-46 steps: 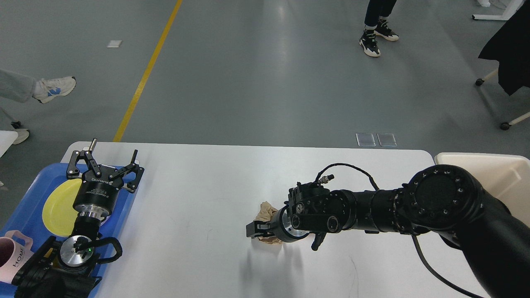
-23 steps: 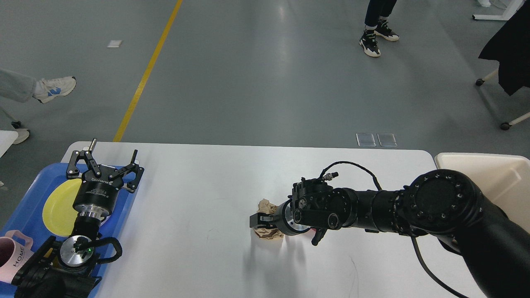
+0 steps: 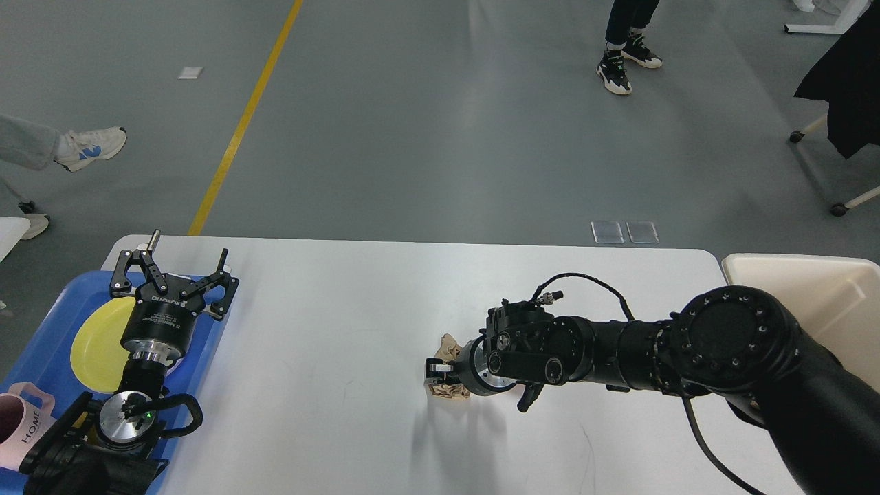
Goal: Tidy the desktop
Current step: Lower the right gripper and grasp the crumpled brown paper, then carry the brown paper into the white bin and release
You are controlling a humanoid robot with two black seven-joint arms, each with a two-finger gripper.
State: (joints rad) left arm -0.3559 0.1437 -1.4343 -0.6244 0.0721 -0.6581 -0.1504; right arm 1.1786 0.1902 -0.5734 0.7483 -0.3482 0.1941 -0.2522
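The counter [image 3: 330,309] fills the lower view, its long axis running left to right; a crumpled brown paper wad [image 3: 450,388] lies near its middle, clamped by the right end effector [image 3: 437,368]; the left end effector [image 3: 175,265] hangs spread open over a blue tray [image 3: 41,344] holding a yellow plate [image 3: 96,344] and pink mug [image 3: 20,423]; a cream bin [image 3: 825,289] sits just off the right end, contents unseen.

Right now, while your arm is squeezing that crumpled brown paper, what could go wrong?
The right gripper seems closed on the crumpled brown paper, but only on part of it, so the paper might slip out when lifted and fall back on the desktop. The cream bin sits off the table's right end, so a loose wad could drop during that carry. The gripper is low over the table and could scrape it.
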